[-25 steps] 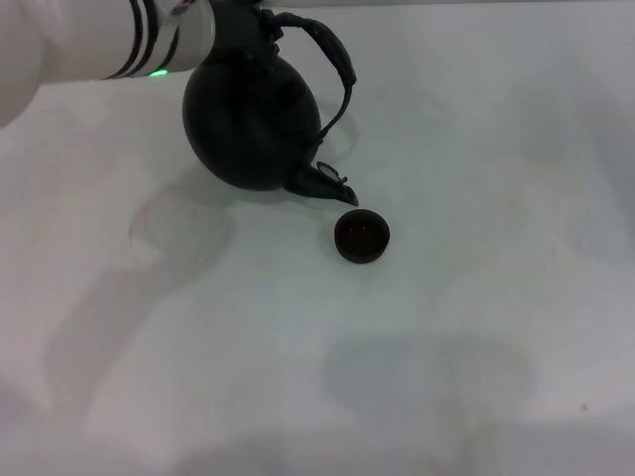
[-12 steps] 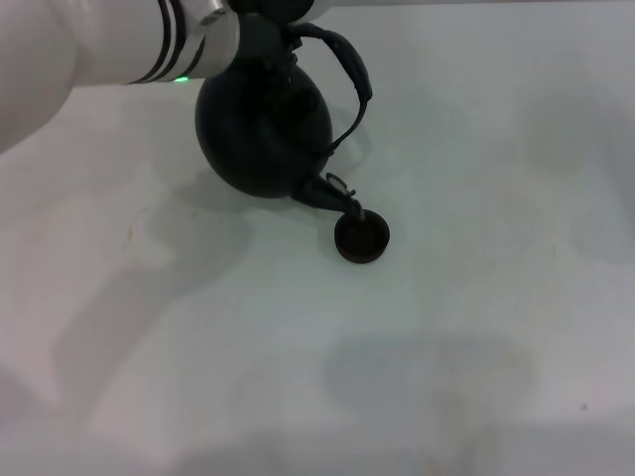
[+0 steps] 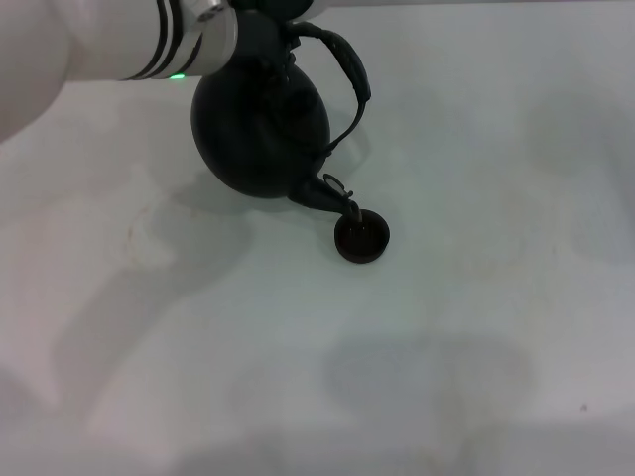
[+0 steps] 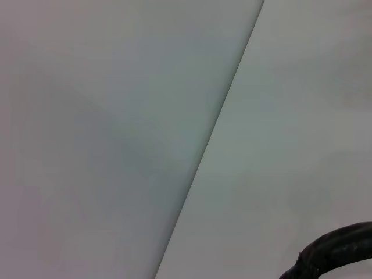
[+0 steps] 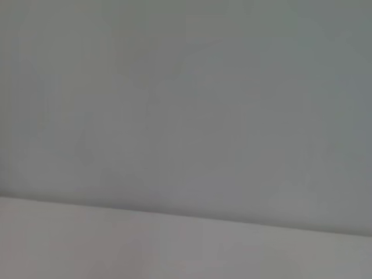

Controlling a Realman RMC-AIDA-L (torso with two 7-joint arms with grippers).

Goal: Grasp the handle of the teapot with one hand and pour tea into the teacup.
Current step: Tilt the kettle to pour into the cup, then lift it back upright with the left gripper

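Note:
The large round dark teapot (image 3: 260, 124) hangs tilted in the head view at the upper left. Its short spout (image 3: 332, 193) points down and right, with the tip just over the rim of the tiny dark teacup (image 3: 362, 237), which stands on the white table. The thick arched handle (image 3: 349, 71) curves off the pot's top to the right. My left gripper (image 3: 266, 18) is at the top edge, shut on the handle's near end. A dark ribbed piece of the handle also shows in the left wrist view (image 4: 337, 253). The right gripper is out of view.
The white table (image 3: 446, 347) spreads around the cup, with soft shadows near the front edge. My white left forearm (image 3: 99, 45) crosses the upper left corner. The right wrist view shows only a pale blank surface.
The left arm has carried the teapot right and toward the cup. The spout tip, which stood beside the cup, is now over its rim. The cup has not moved.

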